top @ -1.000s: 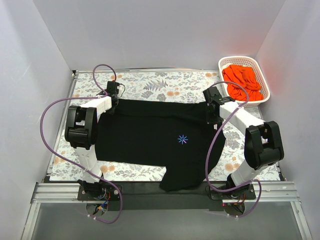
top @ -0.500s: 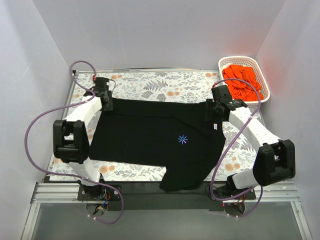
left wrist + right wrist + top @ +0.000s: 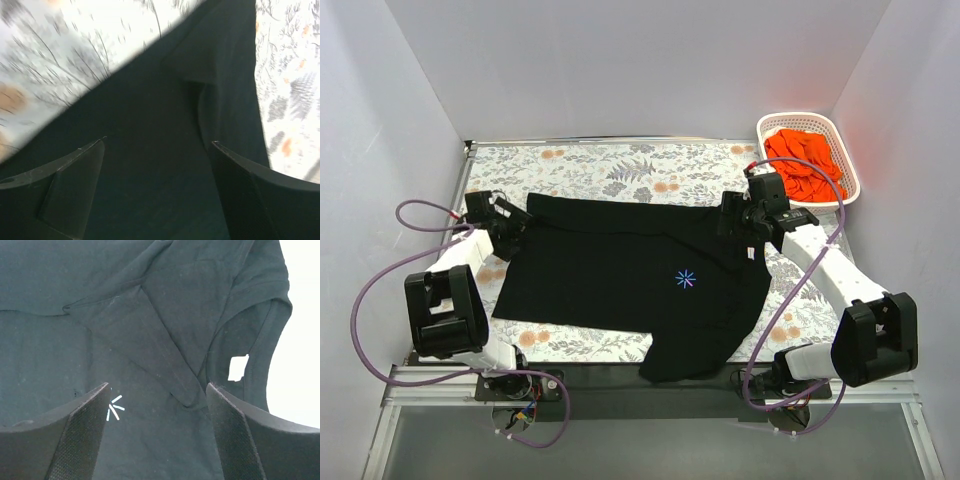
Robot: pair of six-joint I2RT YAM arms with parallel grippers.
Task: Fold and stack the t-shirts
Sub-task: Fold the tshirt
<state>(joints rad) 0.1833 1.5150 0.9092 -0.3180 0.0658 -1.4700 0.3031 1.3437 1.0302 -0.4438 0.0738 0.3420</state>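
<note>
Left tool (image 3: pixel 513 228) and right tool (image 3: pixel 730 224) are both hanging wide open, gripping nothing, over the black t-shirt (image 3: pixel 620 280) that is lying spread across the table (image 3: pixel 620 165).

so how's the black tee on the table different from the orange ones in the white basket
The plain black cloth t-shirt lies spread out, mostly flat, on the floral table cover. The bright orange t-shirts sit crumpled in a heap inside the white plastic lattice basket. The black one carries a small pale-blue starburst logo; no logo shows on the orange ones. They share being soft tees, none neatly folded yet.
</note>
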